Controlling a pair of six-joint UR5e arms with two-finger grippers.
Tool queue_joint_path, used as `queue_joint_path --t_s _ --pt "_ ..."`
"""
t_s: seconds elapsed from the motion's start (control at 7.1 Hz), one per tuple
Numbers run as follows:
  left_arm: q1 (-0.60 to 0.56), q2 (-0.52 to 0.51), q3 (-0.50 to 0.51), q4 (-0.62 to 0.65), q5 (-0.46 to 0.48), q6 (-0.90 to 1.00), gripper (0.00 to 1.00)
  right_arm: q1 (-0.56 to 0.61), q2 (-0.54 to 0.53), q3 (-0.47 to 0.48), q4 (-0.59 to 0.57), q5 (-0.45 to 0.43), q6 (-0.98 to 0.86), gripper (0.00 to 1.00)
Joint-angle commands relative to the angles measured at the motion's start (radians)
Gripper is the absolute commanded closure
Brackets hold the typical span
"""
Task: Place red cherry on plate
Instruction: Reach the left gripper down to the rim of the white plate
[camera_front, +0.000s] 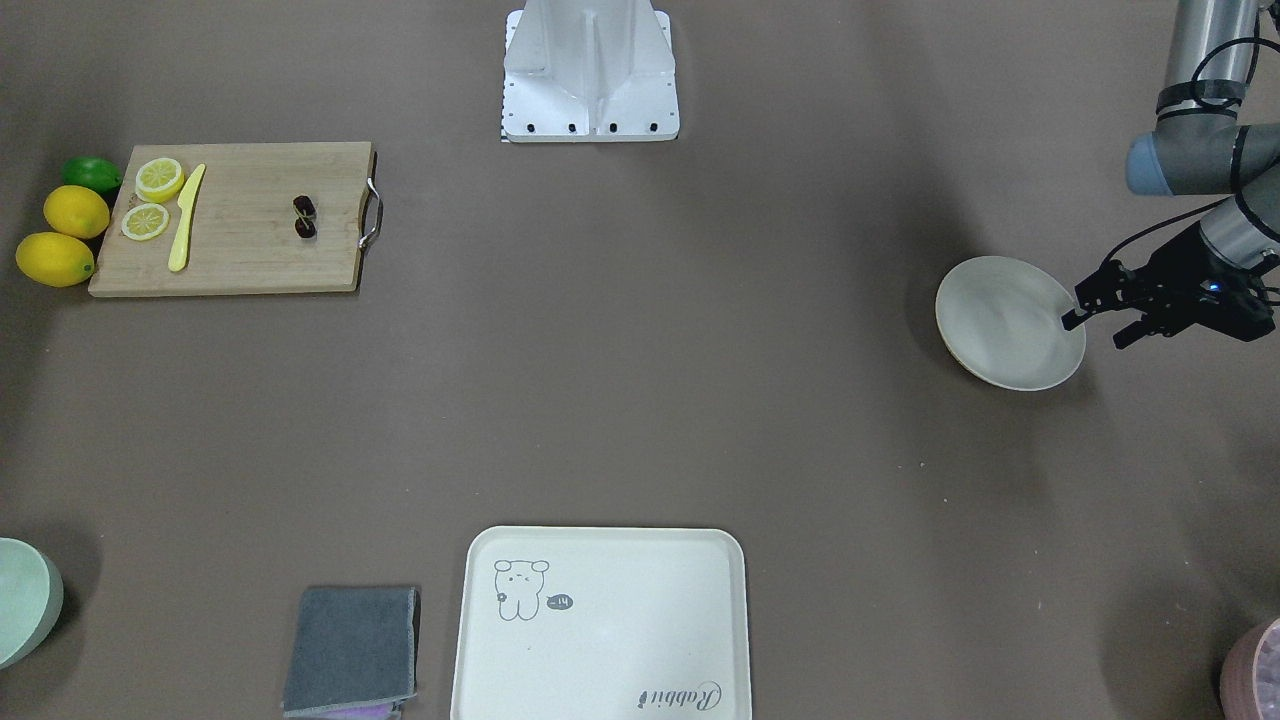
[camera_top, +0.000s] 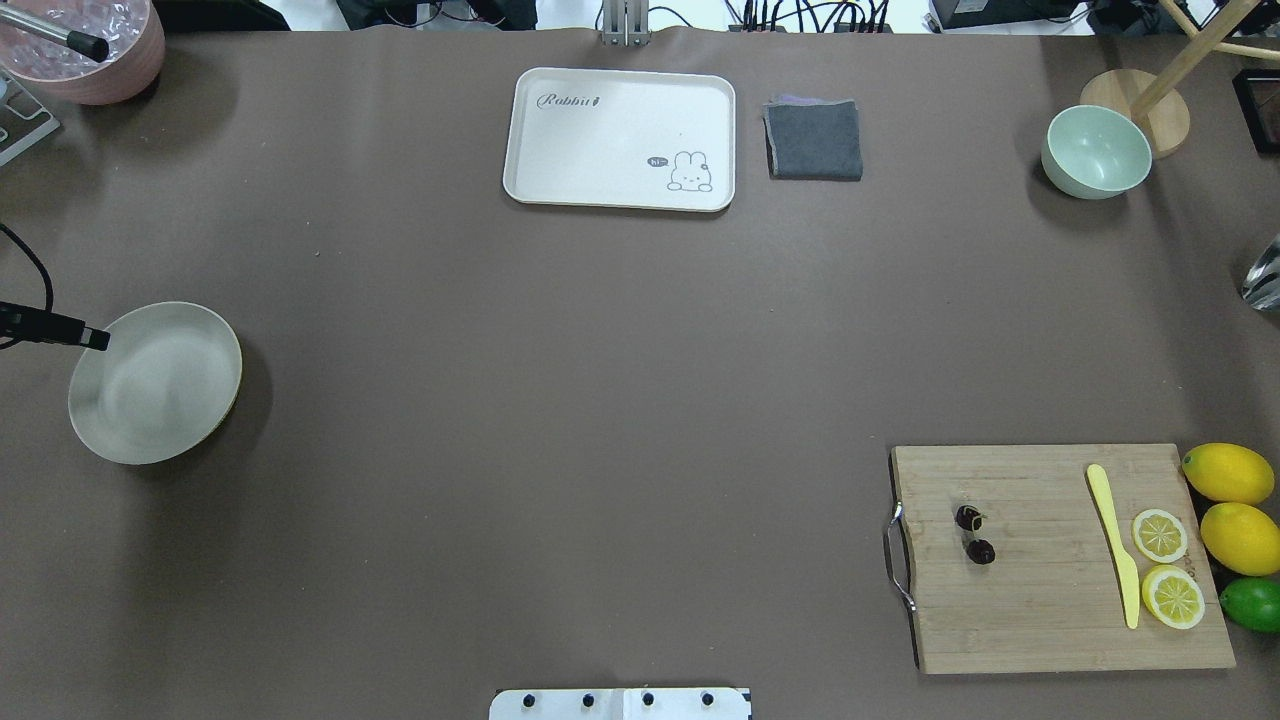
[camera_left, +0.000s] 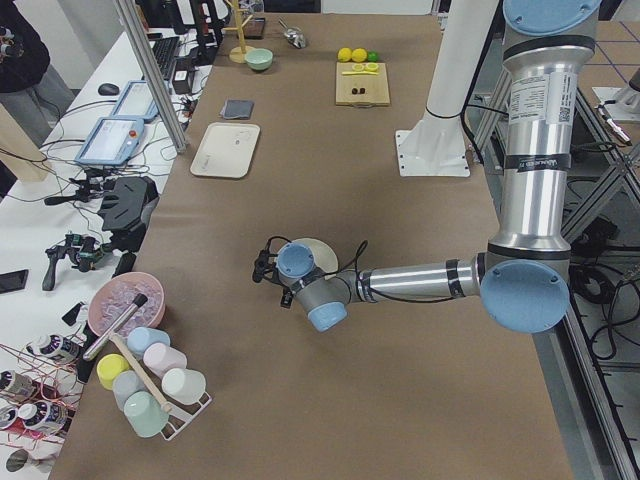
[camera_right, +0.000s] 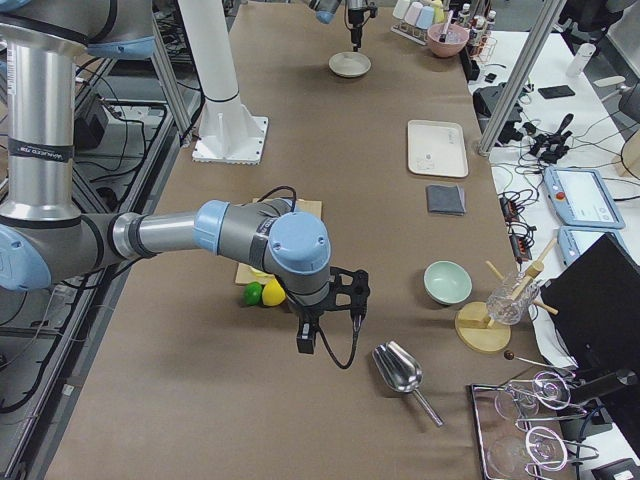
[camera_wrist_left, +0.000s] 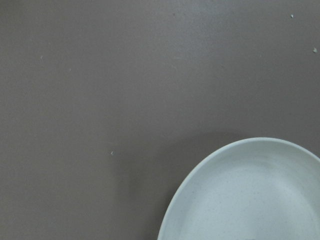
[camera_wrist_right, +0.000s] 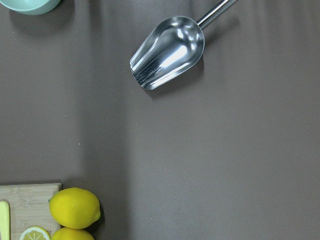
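Although it is named red, the red cherry (camera_front: 304, 217) appears as a pair of tiny, almost black round fruits joined together, far smaller than the whole lemons (camera_front: 76, 211). It lies on a wooden cutting board (camera_front: 240, 255), near the end that carries the metal handle (camera_front: 372, 212). On the same board, well apart from the cherry, lie a yellow knife (camera_front: 186, 217) and two lemon slices (camera_front: 160, 178). Two whole lemons and a lime (camera_front: 92, 174) sit on the desk (camera_front: 640, 350) just beside the board's other end.

The plate (camera_front: 1005, 320), round, cream-white and shallow, stands at the opposite end of the desk, well apart from the board. My left gripper (camera_front: 1096, 330) hangs at the plate's edge with its jaws apart, holding nothing. One fingertip is over the rim, and contact cannot be judged.

My right gripper (camera_right: 330, 325) shows only in the side view, beyond the lemons and near a metal scoop (camera_wrist_right: 167, 52), and it is open.

Along the desk's far side are a cream tray (camera_front: 620, 620), a folded grey cloth (camera_front: 352, 650) and a pale green bowl (camera_front: 25, 600).
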Motion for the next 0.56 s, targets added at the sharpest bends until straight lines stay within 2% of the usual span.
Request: queue_joint_path --t_s 0.0,0.28,0.42 --pt "0.009 0.011 0.030 -0.056 0.005 -0.001 0.14 0.001 -0.002 0.001 0.000 0.006 0.000 0.00" --pt "0.012 0.011 0.048 -0.087 0.021 -0.003 0.19 0.001 -0.006 0.000 0.000 0.009 0.002 0.00" --pt "0.030 0.011 0.045 -0.088 0.029 -0.032 0.24 0.001 -0.008 0.001 0.000 0.009 0.002 0.00"
